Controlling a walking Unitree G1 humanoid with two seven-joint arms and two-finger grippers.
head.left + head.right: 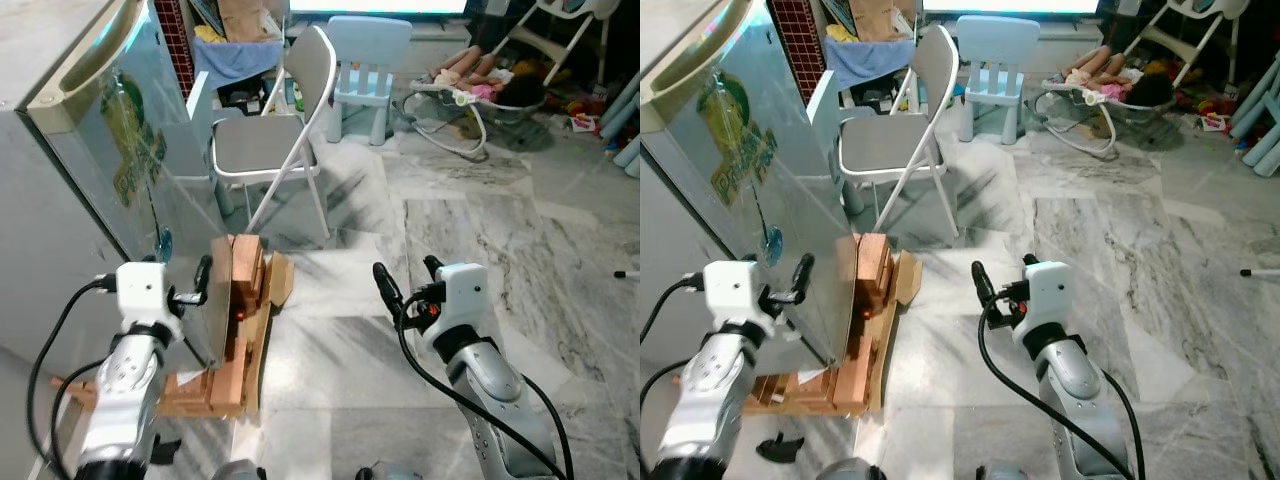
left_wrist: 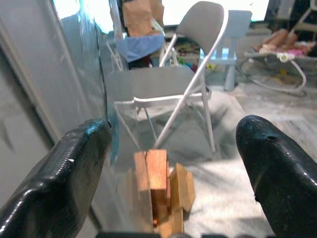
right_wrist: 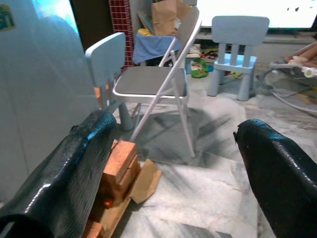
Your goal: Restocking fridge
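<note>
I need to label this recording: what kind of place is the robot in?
Probably a family home's living area: a fridge beside a grey folding chair, a small blue child's chair and a baby bouncer on marble floor.

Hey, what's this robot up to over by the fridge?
The robot stands at the fridge door, which seems to be swung open, edge-on to it. Its left gripper is raised close to the door's lower edge, fingers open and holding nothing. The right gripper hangs open over the marble floor, also empty. A stack of wooden blocks sits at the foot of the door. A grey folding chair stands beyond. No food is in hand yet.
</note>
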